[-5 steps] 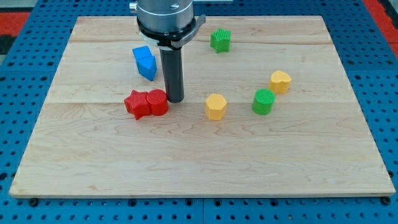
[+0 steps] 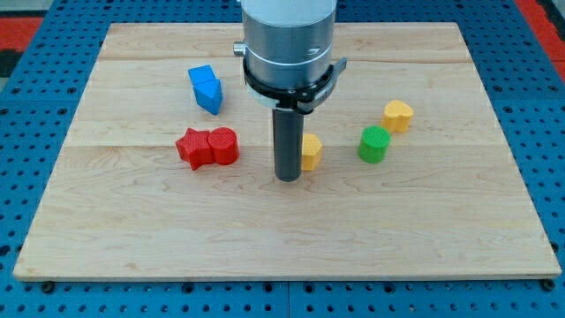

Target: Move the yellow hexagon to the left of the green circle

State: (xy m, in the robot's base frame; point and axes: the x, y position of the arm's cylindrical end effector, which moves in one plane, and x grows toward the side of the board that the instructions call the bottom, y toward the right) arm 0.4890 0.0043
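The yellow hexagon (image 2: pixel 312 151) lies near the board's middle, partly hidden behind my rod. The green circle (image 2: pixel 373 144) stands a short way to its right, with a gap between them. My tip (image 2: pixel 288 177) is on the board just at the hexagon's lower left, close to it or touching it; I cannot tell which. The arm's grey body rises above and hides the top middle of the board.
Two red blocks (image 2: pixel 207 147) lie side by side left of my tip. A blue block (image 2: pixel 206 88) is up-left. A yellow heart-like block (image 2: pixel 398 115) sits up-right of the green circle. The wooden board (image 2: pixel 282 230) rests on a blue pegboard.
My rod has moved right and slightly down, from beside the red blocks to the yellow hexagon's left side. It now hides the green block at the top. The blocks have not visibly moved.
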